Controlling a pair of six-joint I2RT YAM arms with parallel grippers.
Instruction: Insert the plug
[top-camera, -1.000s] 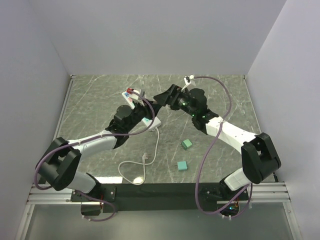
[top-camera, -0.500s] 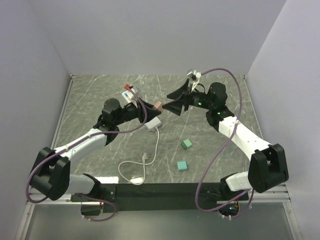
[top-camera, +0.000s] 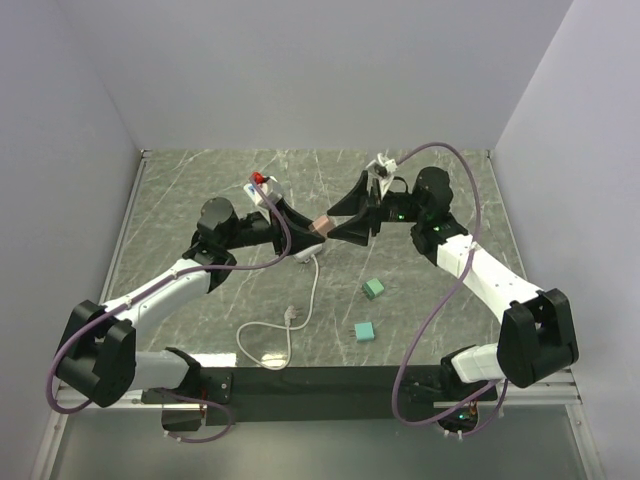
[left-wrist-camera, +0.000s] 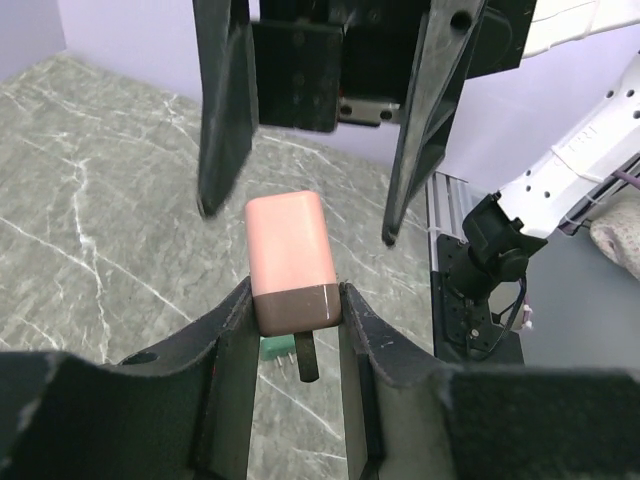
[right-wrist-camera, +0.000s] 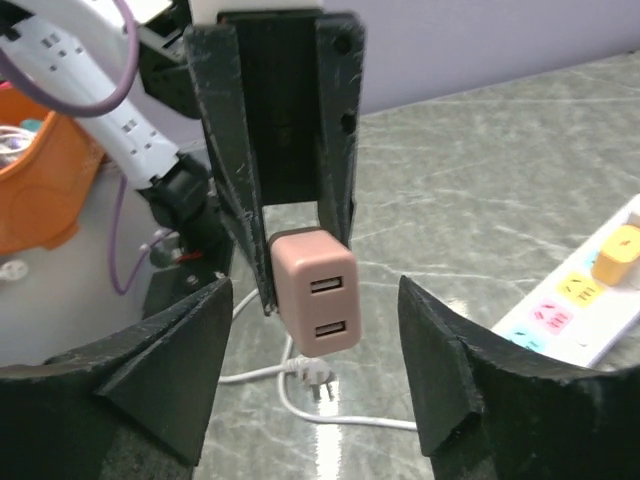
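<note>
Pink plug (left-wrist-camera: 290, 255) in left end effector (left-wrist-camera: 295, 300)

Smooth matt plastic plug (left-wrist-camera: 288, 250), scuffed plastic fingers (right-wrist-camera: 228, 150) of the left tool (left-wrist-camera: 295, 292), marble-look table (left-wrist-camera: 80, 150).

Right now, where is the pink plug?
The pink plug is mid-table in the top view, held up by the left gripper, just in front of the open right gripper.

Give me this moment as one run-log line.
left gripper shut on pink plug, aloft | right gripper jaws open, flanking plug, no contact | power strip on table, plug not inserted
</note>
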